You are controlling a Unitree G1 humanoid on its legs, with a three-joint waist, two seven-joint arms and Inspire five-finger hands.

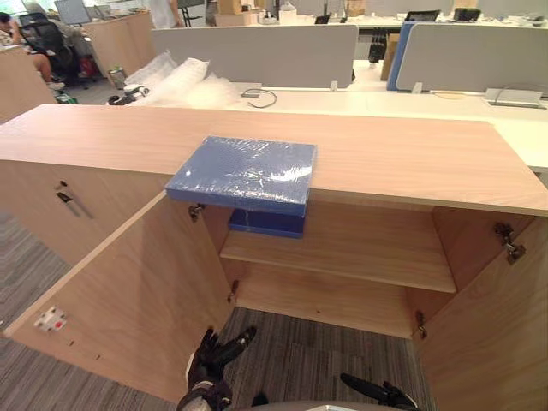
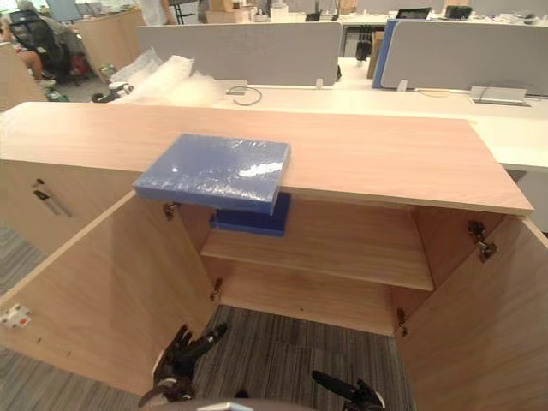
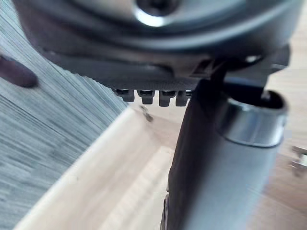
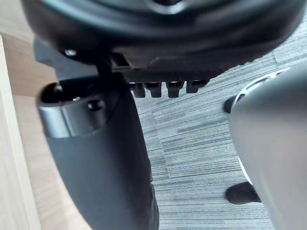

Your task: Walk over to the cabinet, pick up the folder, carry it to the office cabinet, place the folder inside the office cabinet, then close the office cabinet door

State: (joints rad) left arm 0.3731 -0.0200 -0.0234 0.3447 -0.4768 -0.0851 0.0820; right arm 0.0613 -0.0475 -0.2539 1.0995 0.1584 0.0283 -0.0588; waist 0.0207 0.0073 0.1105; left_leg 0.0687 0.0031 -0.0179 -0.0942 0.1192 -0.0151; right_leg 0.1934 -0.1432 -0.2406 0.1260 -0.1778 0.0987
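Observation:
A blue folder (image 1: pixel 244 174) in shiny plastic wrap lies flat on the wooden cabinet top (image 1: pixel 411 154), its front edge jutting past the rim above the open compartment. A second blue item (image 1: pixel 265 224) rests on the inner shelf (image 1: pixel 360 248) just under it. Both cabinet doors stand wide, the left door (image 1: pixel 128 291) and the right door (image 1: pixel 501 334). My left hand (image 1: pixel 214 360) hangs low near the left door, fingers relaxed and holding nothing. My right hand (image 1: pixel 377 392) is low over the carpet, also open and holding nothing. Each hand is well below and short of the folder.
To the left, a neighbouring cabinet door (image 1: pixel 68 199) with a dark handle is closed. Behind the cabinet are white desks with grey partitions (image 1: pixel 257 53), crumpled plastic wrap (image 1: pixel 175 79) and a person in an office chair (image 1: pixel 38 47). Grey carpet (image 1: pixel 300 351) lies between the open doors.

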